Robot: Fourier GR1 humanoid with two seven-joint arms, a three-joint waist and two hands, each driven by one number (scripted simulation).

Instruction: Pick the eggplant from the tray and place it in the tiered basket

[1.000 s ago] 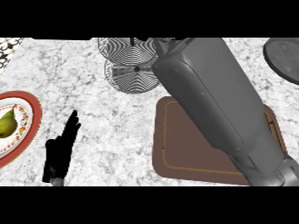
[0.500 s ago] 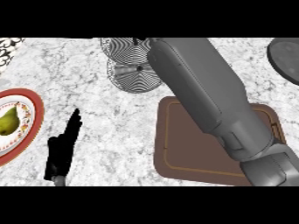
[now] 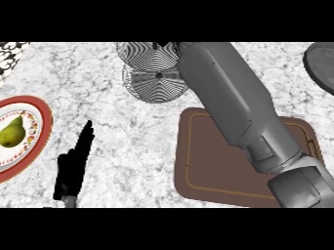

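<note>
Where right forearm (image 3: 235, 107) crosses tray (image 3: 206, 166) — no writing readable.

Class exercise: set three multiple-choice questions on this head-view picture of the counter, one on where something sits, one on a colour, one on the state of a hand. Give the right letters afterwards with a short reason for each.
1. Where is the pear?
A. On the brown tray
B. On the red-rimmed plate at the left
C. In the wire basket

2. What colour is the tray?
A. Brown
B. Blue
C. White

3. How is the left hand?
A. Curled round the pear
C. Pressing on the tray
B. Open, fingers straight, holding nothing

Answers:
1 B: the pear lies on the plate at the view's left edge.
2 A: the tray's bare surface under the right forearm is brown.
3 B: the left hand stands apart from plate and tray, fingers extended over bare counter.
</note>
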